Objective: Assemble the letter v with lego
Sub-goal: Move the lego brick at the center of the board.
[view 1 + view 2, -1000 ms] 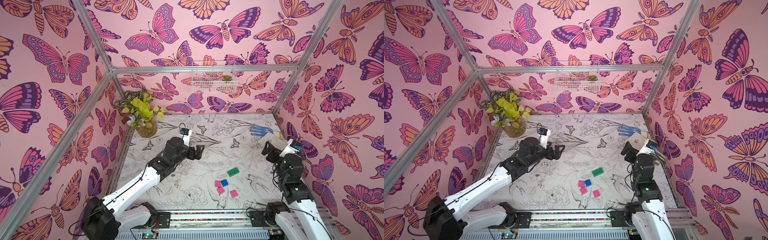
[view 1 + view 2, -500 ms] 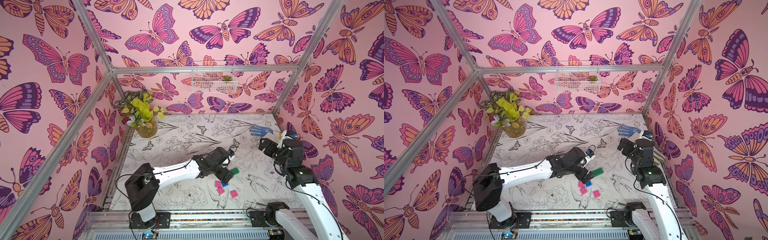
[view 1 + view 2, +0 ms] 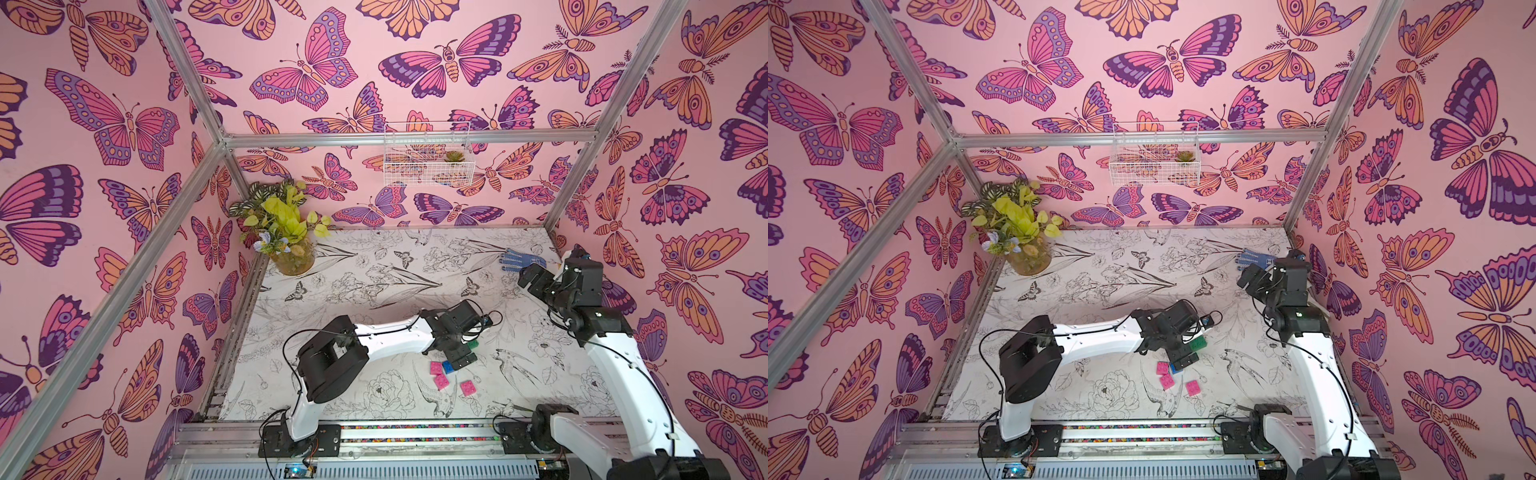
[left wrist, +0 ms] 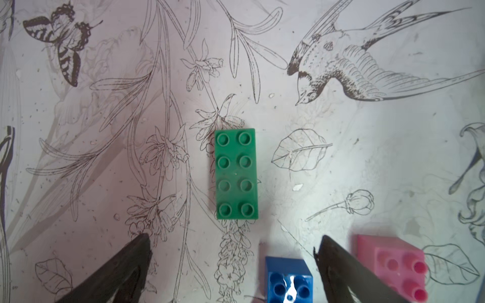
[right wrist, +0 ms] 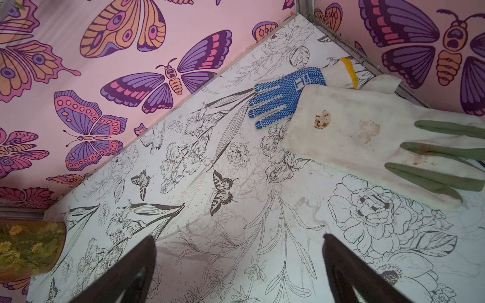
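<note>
Flower-print table (image 3: 374, 266) between butterfly walls (image 3: 340, 50). Nearest lie three loose pink bricks (image 3: 468, 387). The left gripper (image 4: 233, 244), fingers (image 4: 126, 262) apart, hangs over the blue brick (image 4: 288, 278), the green brick (image 4: 236, 173) just beyond, studs up. Farther back the right gripper (image 5: 238, 244), fingers wide and empty, faces a blue glove (image 5: 286, 97).

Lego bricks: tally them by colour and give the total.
Pink bricks: 3
Blue brick: 1
Green brick: 1
Total: 5
</note>
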`<state>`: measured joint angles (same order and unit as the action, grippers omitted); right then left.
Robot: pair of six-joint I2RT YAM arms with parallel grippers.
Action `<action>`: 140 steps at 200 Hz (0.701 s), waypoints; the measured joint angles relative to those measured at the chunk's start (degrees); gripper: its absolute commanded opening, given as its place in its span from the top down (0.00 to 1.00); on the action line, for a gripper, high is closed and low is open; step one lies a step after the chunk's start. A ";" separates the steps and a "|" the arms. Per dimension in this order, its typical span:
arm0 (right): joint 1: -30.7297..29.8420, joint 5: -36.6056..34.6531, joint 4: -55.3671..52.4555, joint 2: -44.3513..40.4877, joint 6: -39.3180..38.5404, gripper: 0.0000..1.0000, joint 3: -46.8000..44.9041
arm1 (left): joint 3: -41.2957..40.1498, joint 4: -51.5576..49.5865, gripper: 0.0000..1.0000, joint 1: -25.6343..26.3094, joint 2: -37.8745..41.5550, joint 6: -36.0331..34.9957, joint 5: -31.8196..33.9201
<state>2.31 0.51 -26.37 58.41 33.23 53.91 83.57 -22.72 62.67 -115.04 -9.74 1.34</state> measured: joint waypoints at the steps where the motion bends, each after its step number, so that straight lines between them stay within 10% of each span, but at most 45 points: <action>1: 0.02 0.04 0.00 0.07 0.00 0.01 0.00 | 0.09 0.00 0.03 0.00 -0.11 -0.04 0.00; 140: 2.23 3.41 -0.02 0.50 0.35 0.01 0.00 | 12.74 -5.09 0.57 -2.05 -12.57 -3.08 -4.00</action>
<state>4.54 3.92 -26.39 58.92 33.58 53.91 96.31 -27.81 60.62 -127.61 -12.82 -2.66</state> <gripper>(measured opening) 0.990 0.457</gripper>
